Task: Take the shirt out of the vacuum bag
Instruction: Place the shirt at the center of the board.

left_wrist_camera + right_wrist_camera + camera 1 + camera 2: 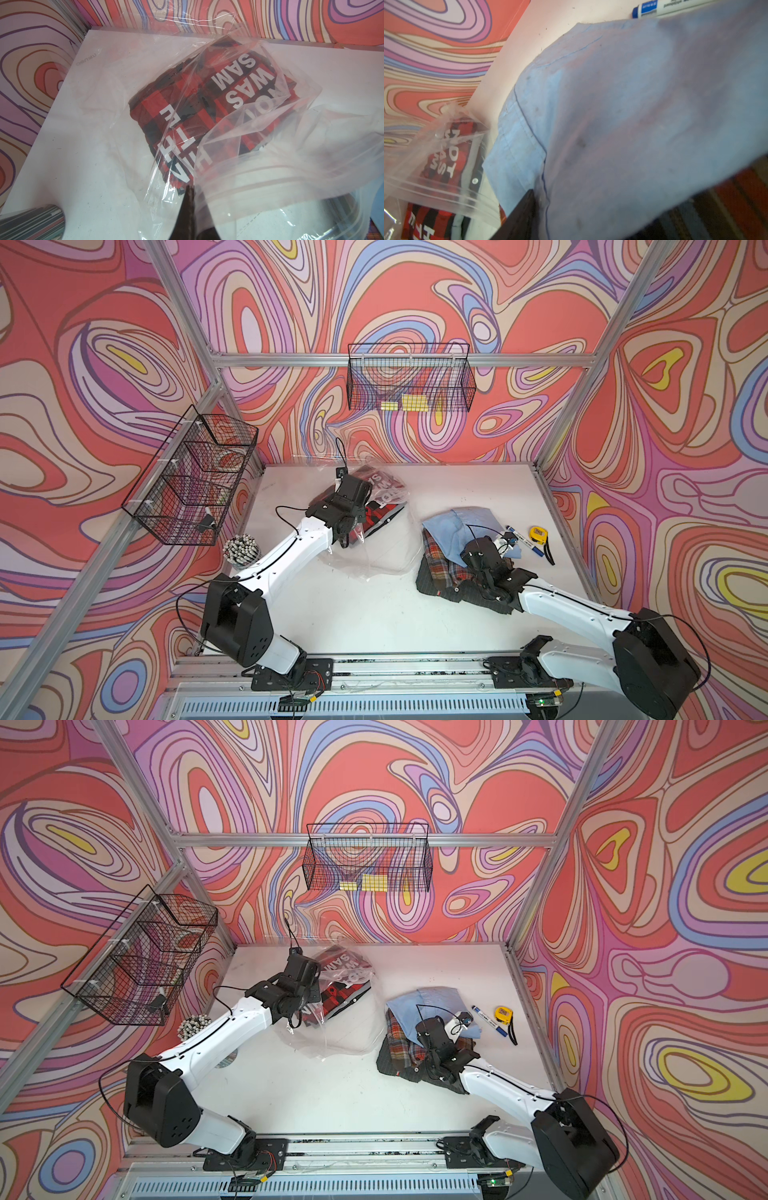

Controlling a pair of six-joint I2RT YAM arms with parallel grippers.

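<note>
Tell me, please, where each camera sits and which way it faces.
Top views: high above the front, looking down on the white table; left arm and right arm show.
Left wrist: on the left arm, facing the vacuum bag holding the red plaid shirt; closed fingers show.
Right wrist: on the right arm, close over the light blue shirt; one finger shows.
Shared: both wrist views catch the bagged shirt.

White block capitals are printed on the red-and-black plaid shirt, seen through the clear vacuum bag. In the left wrist view "SAM" and "WAS" read clearly. Further letters, among them "H" and "E", are broken by folds. The right wrist view gives "NOT" and "WAS" on the same shirt. The blue marker carries a printed label, too blurred to read. The label on the yellow tape measure is too small to read.
</note>
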